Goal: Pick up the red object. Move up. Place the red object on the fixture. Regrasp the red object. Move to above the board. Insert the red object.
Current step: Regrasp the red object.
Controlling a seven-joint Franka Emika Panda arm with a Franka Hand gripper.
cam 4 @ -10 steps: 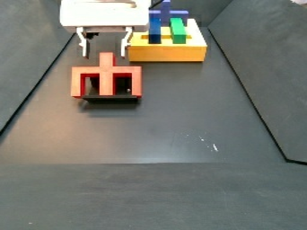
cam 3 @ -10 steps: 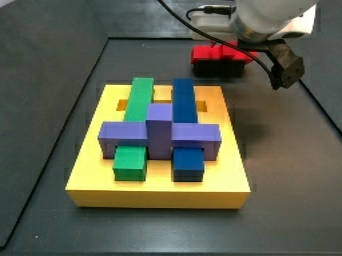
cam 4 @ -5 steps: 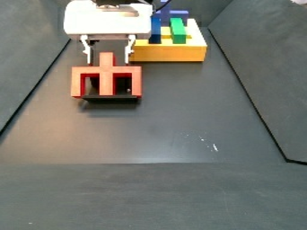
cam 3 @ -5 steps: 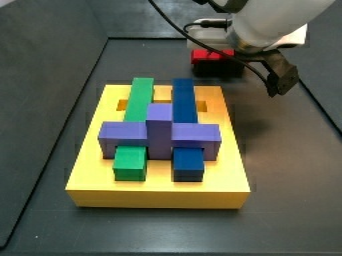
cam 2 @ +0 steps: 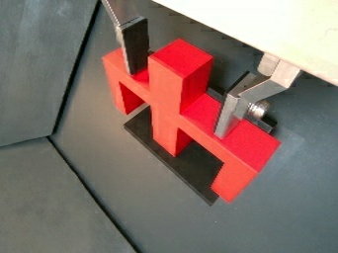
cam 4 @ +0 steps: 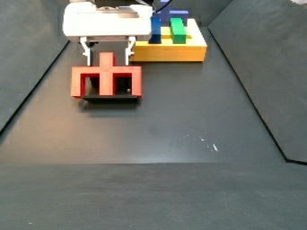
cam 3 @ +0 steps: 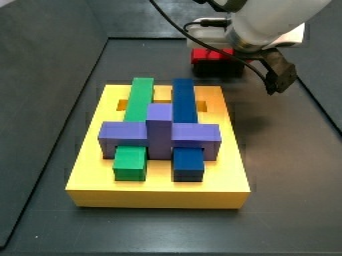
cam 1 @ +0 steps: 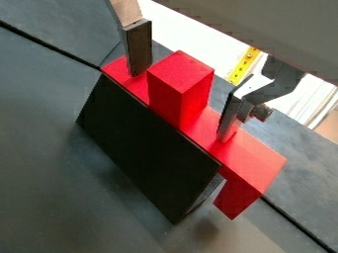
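The gripper (cam 2: 192, 84) hovers over the red object (cam 2: 179, 109) on the fixture (cam 1: 145, 163), fingers (cam 2: 134, 44) wide, straddling its centre stub, not touching.

The red object (cam 4: 107, 81) is lying on the dark fixture (cam 1: 142, 163), its centre stub (cam 2: 179, 69) sticking up between the claw (cam 2: 179, 84) fingers, which are straddling it without touching. The yellow board (cam 3: 160, 190), bearing green, blue and purple bars, is sitting well apart in both side views.
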